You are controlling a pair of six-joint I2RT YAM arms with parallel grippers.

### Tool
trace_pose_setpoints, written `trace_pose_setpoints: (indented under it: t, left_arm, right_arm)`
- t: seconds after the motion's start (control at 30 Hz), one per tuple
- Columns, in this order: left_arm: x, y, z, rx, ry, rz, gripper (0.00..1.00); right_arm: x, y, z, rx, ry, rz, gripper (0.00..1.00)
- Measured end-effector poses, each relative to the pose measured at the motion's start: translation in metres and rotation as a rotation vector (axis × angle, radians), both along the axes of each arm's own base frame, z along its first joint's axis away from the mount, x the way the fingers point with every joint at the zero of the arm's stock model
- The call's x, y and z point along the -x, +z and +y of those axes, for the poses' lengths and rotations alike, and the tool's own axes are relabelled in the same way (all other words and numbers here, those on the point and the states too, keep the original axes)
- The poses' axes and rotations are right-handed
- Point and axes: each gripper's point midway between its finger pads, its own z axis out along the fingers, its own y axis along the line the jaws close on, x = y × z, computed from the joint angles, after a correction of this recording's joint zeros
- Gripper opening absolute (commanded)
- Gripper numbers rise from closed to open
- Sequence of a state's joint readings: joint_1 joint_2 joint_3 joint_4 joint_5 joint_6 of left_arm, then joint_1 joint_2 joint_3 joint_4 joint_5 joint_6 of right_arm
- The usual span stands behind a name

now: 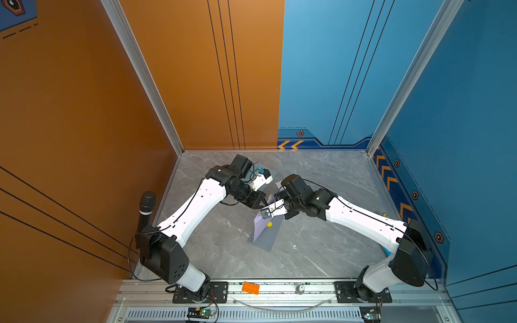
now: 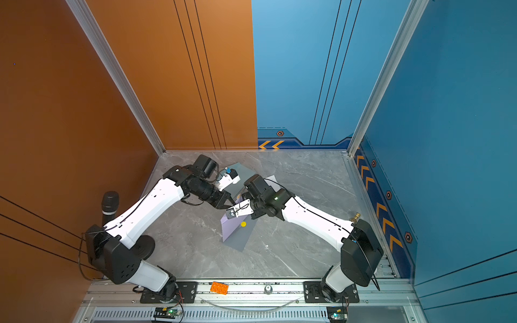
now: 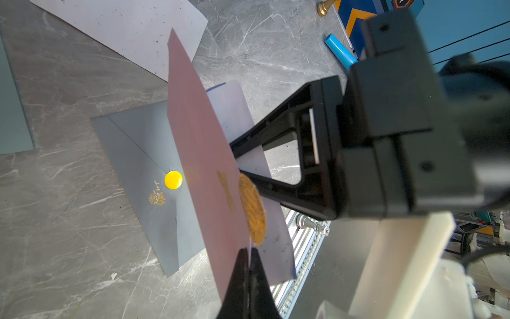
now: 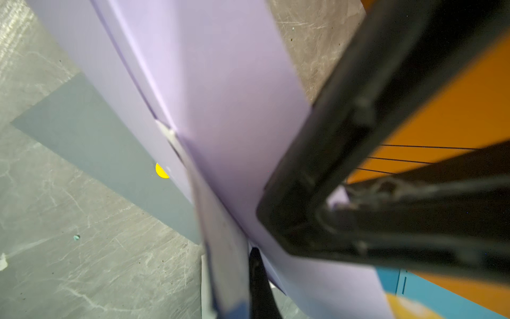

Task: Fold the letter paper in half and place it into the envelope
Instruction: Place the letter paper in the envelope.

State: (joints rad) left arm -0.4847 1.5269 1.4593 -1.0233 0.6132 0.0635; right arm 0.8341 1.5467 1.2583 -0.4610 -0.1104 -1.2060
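Note:
The lavender letter paper (image 1: 261, 227) (image 2: 230, 229) stands nearly on edge, lifted over the grey envelope (image 1: 265, 240) (image 3: 143, 154), which lies flat with a yellow dot sticker (image 3: 173, 180) on it. My left gripper (image 3: 248, 258) (image 1: 263, 206) is shut on one edge of the paper, close to a gold round seal (image 3: 252, 210). My right gripper (image 3: 236, 160) (image 4: 252, 265) is shut on the same paper a little further along; only one black finger (image 4: 258, 279) shows beside the sheet in the right wrist view. The paper hides part of the envelope.
A white sheet (image 3: 124, 27) (image 1: 278, 183) and a grey-green sheet (image 3: 11, 110) lie behind the envelope. A blue tube (image 3: 339, 52) and a brass stamp (image 1: 384, 214) sit near the right wall. An orange brick (image 1: 250, 288) rests on the front rail, a microphone (image 1: 147, 207) at the left.

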Motion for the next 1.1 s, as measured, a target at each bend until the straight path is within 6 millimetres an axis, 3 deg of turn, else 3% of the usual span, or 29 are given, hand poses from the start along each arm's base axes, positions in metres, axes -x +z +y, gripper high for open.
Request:
trace_pose_setpoints:
  t: [0.2,0.67,1.1]
  left_arm:
    - [0.0,0.0,0.0,0.0,0.0,0.002,0.0]
    - [0.0,0.0,0.002,-0.003,0.005,-0.002,0.0]
    - [-0.003,-0.005,0.011,-0.043,0.031,0.002,0.0]
  right_arm:
    - [0.006,-0.004,0.004,-0.033,0.01,0.044,0.0]
    - [-0.001,0.001,0.017,-0.147,-0.067,0.09,0.0]
    - [-0.002,-0.008,0.027,-0.181,-0.054,0.074,0.0]
